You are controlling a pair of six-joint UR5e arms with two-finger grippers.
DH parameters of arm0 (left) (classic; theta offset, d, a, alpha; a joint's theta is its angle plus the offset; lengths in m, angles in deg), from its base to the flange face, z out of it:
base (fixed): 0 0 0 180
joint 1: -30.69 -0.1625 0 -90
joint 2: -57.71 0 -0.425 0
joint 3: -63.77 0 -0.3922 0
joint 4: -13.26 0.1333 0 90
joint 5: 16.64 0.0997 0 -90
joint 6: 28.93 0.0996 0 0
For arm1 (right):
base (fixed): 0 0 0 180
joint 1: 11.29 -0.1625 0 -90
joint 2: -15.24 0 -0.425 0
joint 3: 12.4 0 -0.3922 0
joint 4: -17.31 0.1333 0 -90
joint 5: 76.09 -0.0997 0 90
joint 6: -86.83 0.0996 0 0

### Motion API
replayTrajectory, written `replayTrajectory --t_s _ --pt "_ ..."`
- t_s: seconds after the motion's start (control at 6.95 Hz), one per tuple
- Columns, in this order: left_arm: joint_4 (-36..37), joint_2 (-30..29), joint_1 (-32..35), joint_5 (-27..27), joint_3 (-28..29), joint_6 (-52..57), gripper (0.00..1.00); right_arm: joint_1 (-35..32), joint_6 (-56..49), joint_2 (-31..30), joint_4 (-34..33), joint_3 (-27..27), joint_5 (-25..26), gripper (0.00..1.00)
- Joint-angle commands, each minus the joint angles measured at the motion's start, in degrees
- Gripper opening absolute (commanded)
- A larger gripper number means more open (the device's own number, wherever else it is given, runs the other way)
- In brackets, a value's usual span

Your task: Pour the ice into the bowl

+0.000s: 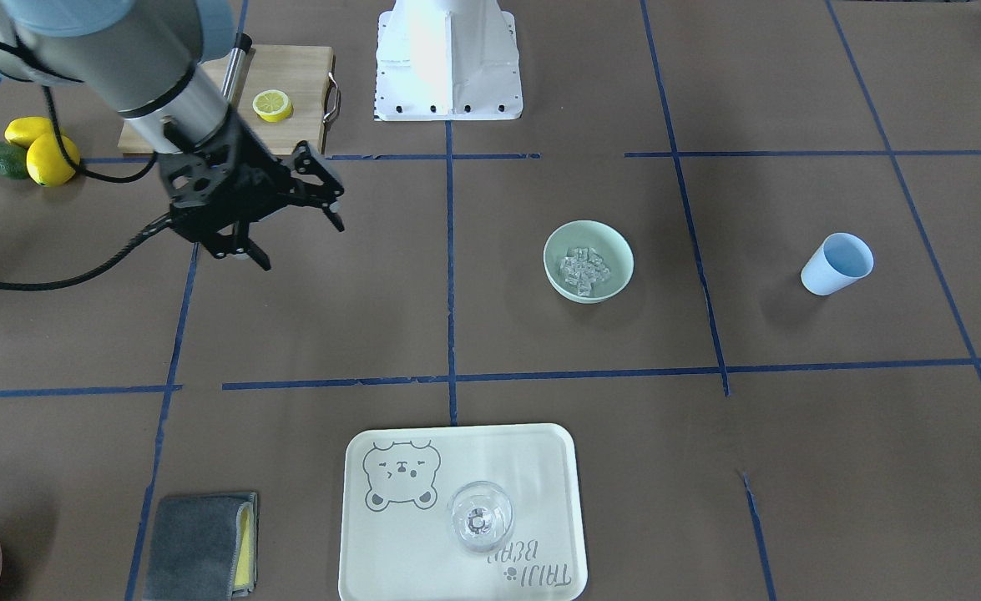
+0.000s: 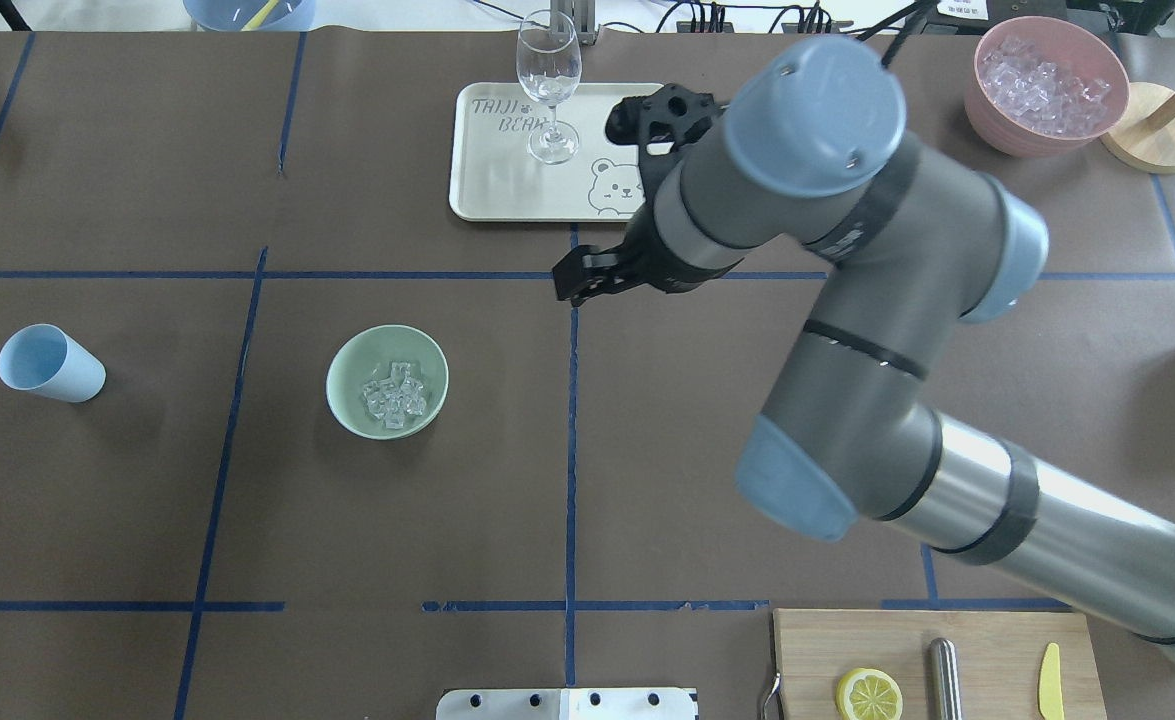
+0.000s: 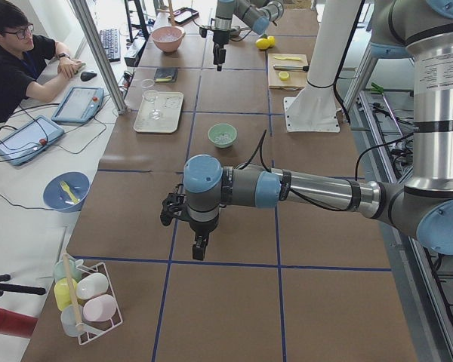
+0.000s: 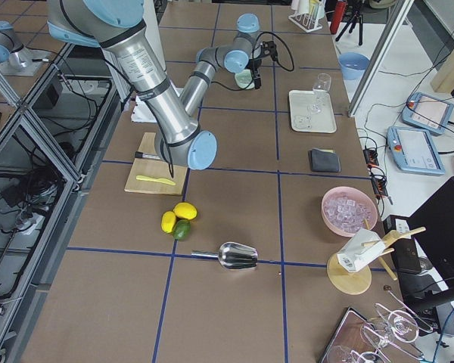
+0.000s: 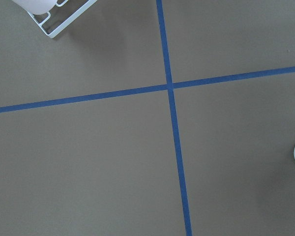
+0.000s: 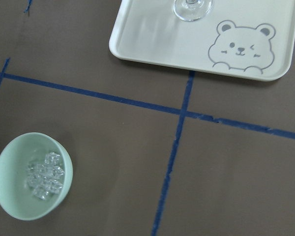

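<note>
Inside green bowl [image 1: 558, 275], ice [image 1: 586, 269], glass [image 1: 479, 516] on tray [image 1: 423, 555]

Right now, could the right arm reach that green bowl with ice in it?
Probably yes. The right arm hangs with open jaws over the table beside the bowl, and nothing stands between them.

Brown table [image 2: 397, 520]: bowl [image 2: 349, 400], cup [image 2: 50, 363], tray [image 2: 492, 190]

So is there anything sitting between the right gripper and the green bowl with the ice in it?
Nothing visible does. Between the right gripper, jaws open above the table, and the bowl there is only bare surface crossed by a blue tape line. The ice lies inside the bowl.
</note>
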Motion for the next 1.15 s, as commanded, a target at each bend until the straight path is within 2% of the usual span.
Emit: replayTrajectory --t_s 0.0,0.14,0.29,0.43,0.58,0.72,0.86,1.01 --pt "0.2 0.0 0.0 -0.1 -0.5 0.1 1.0 7.2 8.0 14.3 -1.2 -17.0 7.9 1.0" --pt "0.2 0.0 0.1 -0.2 -0.5 0.1 1.0 8.6 9.2 19.7 -0.4 -25.7 10.7 1.0" --pt "0.2 0.0 0.1 -0.2 -0.5 0.1 1.0 9.8 9.8 21.2 5.7 -32.4 13.0 1.0" --pt "0.2 0.0 0.1 -0.2 -0.4 0.1 1.0 10.4 9.8 21.2 9.1 -36.8 13.5 0.99" --pt "0.2 0.0 0.1 -0.1 -0.4 0.1 1.0 11.0 9.8 21.0 9.1 -37.8 13.6 0.97" --pt "0.2 0.0 0.1 -0.1 -0.4 0.1 1.0 11.8 11.3 20.7 9.1 -37.9 13.9 0.8" --pt "0.2 0.0 0.1 -0.1 -0.4 0.1 1.0 12.0 12.8 20.6 9.1 -37.9 13.9 0.48" --pt "0.2 0.0 0.1 -0.1 -0.4 0.1 1.0 12.1 12.5 20.5 9.1 -38.3 13.8 0.12"
